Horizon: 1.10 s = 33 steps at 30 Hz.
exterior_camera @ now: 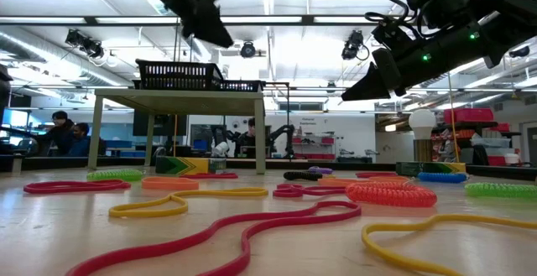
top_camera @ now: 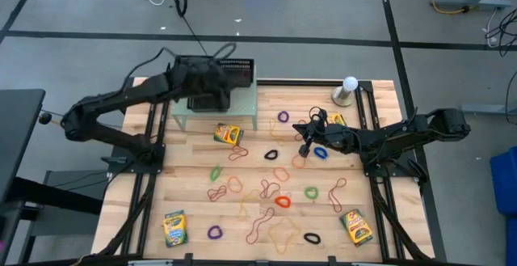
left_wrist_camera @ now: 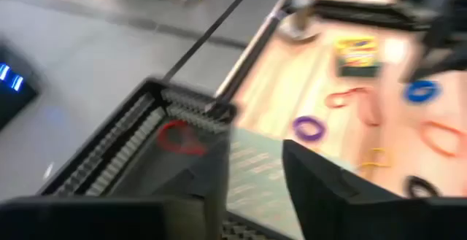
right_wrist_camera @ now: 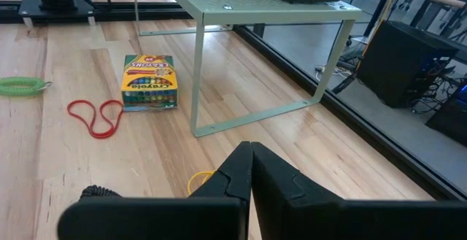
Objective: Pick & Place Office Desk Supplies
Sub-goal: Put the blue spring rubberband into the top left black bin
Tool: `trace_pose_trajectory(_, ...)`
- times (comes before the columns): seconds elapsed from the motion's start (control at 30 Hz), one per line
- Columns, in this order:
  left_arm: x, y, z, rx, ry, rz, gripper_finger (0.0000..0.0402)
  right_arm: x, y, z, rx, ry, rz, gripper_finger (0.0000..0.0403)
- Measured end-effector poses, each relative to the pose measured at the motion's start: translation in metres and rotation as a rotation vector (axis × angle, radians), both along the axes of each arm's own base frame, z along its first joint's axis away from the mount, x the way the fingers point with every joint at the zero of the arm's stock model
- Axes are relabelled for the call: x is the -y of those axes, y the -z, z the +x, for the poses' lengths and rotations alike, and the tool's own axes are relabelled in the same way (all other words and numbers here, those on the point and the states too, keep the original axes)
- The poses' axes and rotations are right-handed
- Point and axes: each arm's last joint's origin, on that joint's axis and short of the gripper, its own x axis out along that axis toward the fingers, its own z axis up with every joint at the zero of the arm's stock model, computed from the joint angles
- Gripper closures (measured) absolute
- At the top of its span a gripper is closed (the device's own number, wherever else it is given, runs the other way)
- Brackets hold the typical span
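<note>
Item: thin red rubber-band loop (left_wrist_camera: 179, 136), lying in the black mesh tray (left_wrist_camera: 109, 152) on the pale green shelf (top_camera: 242, 104). We judge it light, limp, best pinched on one strand. Left gripper (left_wrist_camera: 255, 178) above it, fingers apart, empty. Right gripper (top_camera: 305, 148) closed, empty, over mid-table.

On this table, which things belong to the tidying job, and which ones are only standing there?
Job:
- rubber bands, scattered over the table; one red band already lies in a tray
- crayon boxes, four on the tabletop
- black mesh trays on the green shelf

Just there:
- white ball stand at the far edge
</note>
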Motion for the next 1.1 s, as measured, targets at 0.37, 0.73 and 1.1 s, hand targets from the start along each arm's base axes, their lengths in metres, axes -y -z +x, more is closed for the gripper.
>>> trace_pose_trajectory(0.37,0.050,0.022,-0.042,0.153,0.201,0.039,0.0352,0.000,0.000,0.000,0.000,0.000,0.000,0.0387)
trace_pose_trajectory(0.73,0.070,0.084,-0.072,0.233,0.353,-0.021,0.0356,0.000,0.000,0.000,0.000,0.000,0.000,0.0387)
trace_pose_trajectory(1.1,0.079,0.114,-0.070,0.402,0.493,-0.061,0.0356,0.000,0.000,0.000,0.000,0.000,0.000,0.0387)
